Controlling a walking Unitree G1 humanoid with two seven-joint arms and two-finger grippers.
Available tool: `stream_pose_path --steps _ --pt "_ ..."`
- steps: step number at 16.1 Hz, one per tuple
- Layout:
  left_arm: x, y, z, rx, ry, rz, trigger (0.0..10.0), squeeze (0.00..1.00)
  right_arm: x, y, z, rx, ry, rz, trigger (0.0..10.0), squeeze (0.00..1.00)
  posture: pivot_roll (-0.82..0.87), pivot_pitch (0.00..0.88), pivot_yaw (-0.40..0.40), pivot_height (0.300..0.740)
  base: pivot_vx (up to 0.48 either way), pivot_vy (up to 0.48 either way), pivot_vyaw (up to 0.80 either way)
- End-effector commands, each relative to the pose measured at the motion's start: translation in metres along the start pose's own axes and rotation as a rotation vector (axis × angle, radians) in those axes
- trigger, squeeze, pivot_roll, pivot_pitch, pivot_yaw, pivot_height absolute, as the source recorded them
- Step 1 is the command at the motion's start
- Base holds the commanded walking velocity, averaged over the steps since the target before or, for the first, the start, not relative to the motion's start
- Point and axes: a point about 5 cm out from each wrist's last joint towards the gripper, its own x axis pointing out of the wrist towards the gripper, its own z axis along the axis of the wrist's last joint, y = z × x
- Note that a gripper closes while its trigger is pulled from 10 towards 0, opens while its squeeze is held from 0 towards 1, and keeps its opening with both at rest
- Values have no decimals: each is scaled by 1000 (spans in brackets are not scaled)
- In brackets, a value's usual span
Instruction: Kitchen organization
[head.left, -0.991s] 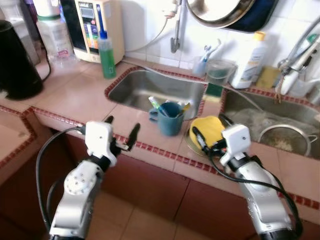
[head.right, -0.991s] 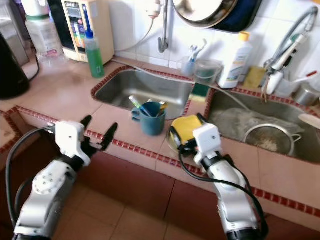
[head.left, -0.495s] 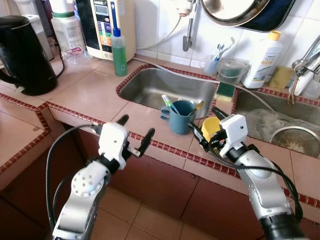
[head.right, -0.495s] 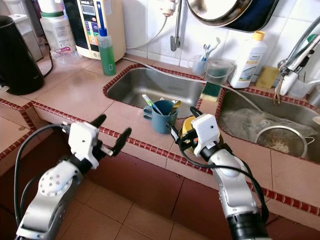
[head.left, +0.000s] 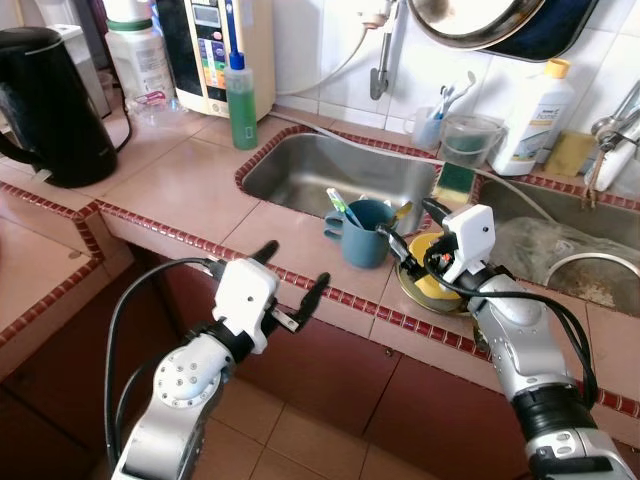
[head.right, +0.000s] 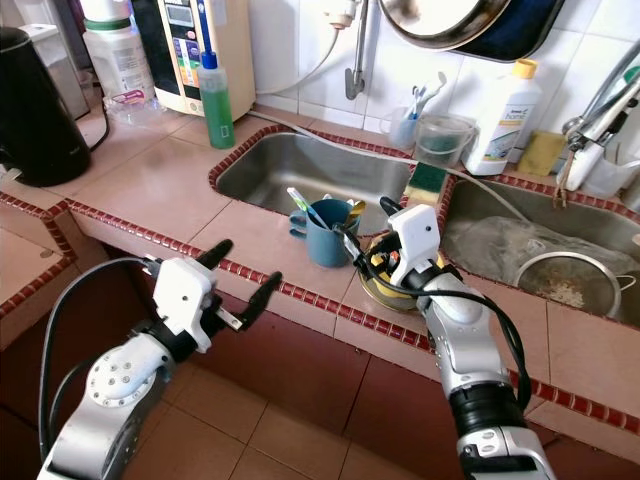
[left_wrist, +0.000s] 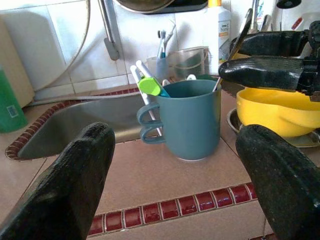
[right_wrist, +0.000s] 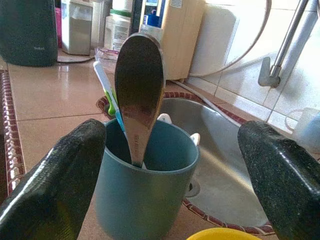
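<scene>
A blue mug (head.left: 366, 236) stands on the tiled counter between the sink and the counter's edge. It holds toothbrushes (left_wrist: 150, 86) and a metal spoon (right_wrist: 139, 95). Just to its right a yellow bowl (head.left: 441, 283) sits on a metal plate. My right gripper (head.left: 410, 228) hovers open above the bowl's near-left side, its fingers pointing at the mug from the right. In the right wrist view the mug (right_wrist: 145, 185) sits between the two open fingers. My left gripper (head.left: 290, 272) is open, out in front of the counter's red-tiled edge, facing the mug (left_wrist: 192, 120).
A steel sink (head.left: 340, 172) lies behind the mug; a second sink with a strainer (head.left: 592, 272) is on the right. A black kettle (head.left: 48, 105), a green bottle (head.left: 240, 100) and a water purifier (head.left: 215, 45) stand at the back left. A white bottle (head.left: 535, 105) stands by the wall.
The camera has shifted. My right gripper has moved left across the yellow bowl, closer to the blue mug. The left gripper stays open before the counter edge.
</scene>
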Motion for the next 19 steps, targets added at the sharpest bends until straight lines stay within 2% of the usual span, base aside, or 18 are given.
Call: stream_pose_path --steps 1,2,3,4,5,6,7,8,9,10,11,13,14,19 --pt "-1 -5 3 12 -1 -26 10000 0 3 -4 1 37 -14 -4 8627 0 -33 32 -19 740 0 0 0" --pt "-1 -6 3 9 0 -35 10000 0 5 -4 1 67 -18 -11 8118 0 -29 35 -18 740 0 0 0" --pt "-2 -7 4 11 1 -38 10000 0 8 -4 2 163 -41 -8 8784 0 -25 36 -18 740 0 0 0" --pt "-2 -8 4 12 3 -38 10000 0 10 -4 2 198 -53 1 8941 0 -25 36 -18 740 0 0 0" --pt "-2 -9 4 14 5 -41 10000 0 14 0 0 243 -57 29 5804 0 -17 33 -21 740 0 0 0" --pt "-3 -9 4 14 6 -41 10000 0 16 1 -2 267 -55 39 8431 0 -16 32 -22 740 0 0 0" --pt "-3 -9 4 13 6 -39 10000 0 17 2 -3 271 -52 45 9020 0 -14 30 -24 740 0 0 0" --pt "-2 -9 5 13 5 -38 10000 0 19 3 -3 273 -50 58 9137 0 -13 30 -25 740 0 0 0" --pt "-2 -10 5 12 5 -36 10000 0 19 4 -3 280 -48 66 8392 0 -10 28 -29 740 0 0 0" --pt "-2 -10 5 11 4 -35 10000 0 20 4 -4 284 -45 74 4941 0 -9 27 -31 740 0 0 0" --pt "-2 -10 6 11 3 -32 10000 0 21 4 -5 286 -43 79 5647 0 -8 27 -32 740 0 0 0" --pt "-2 -9 7 11 1 -26 10000 0 21 4 -6 285 -38 88 2941 0 -5 23 -36 740 0 0 0" --pt "-2 -10 7 11 0 -24 10000 0 20 5 -6 282 -40 100 0 0 -4 21 -38 740 0 0 0" --pt "-1 -10 7 11 -3 -27 10000 0 19 6 -6 279 -46 135 0 0 -9 15 -38 740 0 0 0"
